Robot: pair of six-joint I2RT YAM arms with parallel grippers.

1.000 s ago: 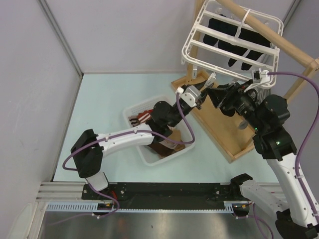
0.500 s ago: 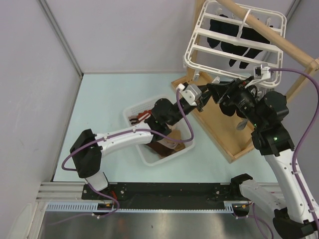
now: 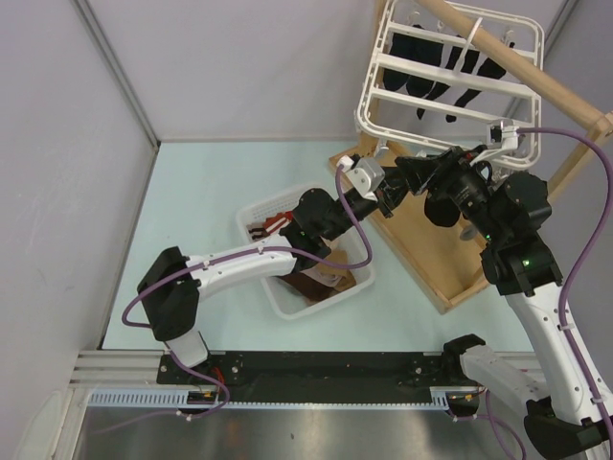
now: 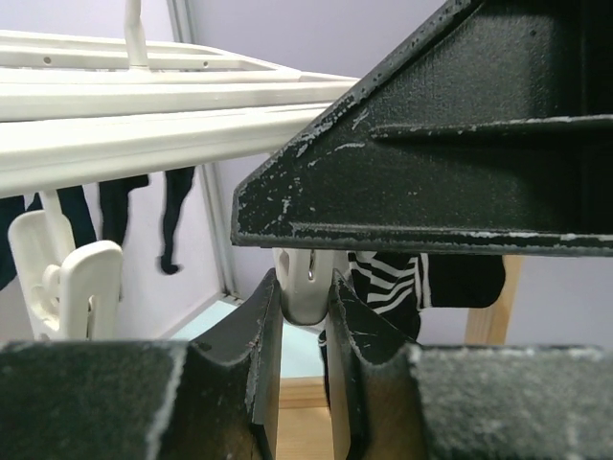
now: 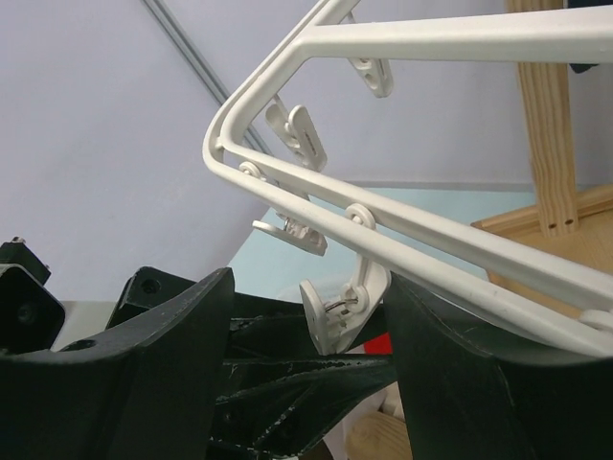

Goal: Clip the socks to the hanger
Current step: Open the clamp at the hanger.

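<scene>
Left gripper [image 4: 305, 287] is closed on the lower end of a white clip [image 4: 299, 273] dangling from the hanger [image 5: 431, 36], which hangs from a wooden pole [image 3: 556, 86] at the far right. Right gripper [image 5: 311, 297] holds its jaws spread wide, a corner clip [image 5: 340, 311] between them, gripping nothing. Just behind the pinched clip hangs a striped sock [image 4: 383, 283]. Dark socks [image 4: 177, 211] hang farther along the hanger, and brown socks [image 3: 321, 285] lie in the white basket [image 3: 254, 216] near the middle.
</scene>
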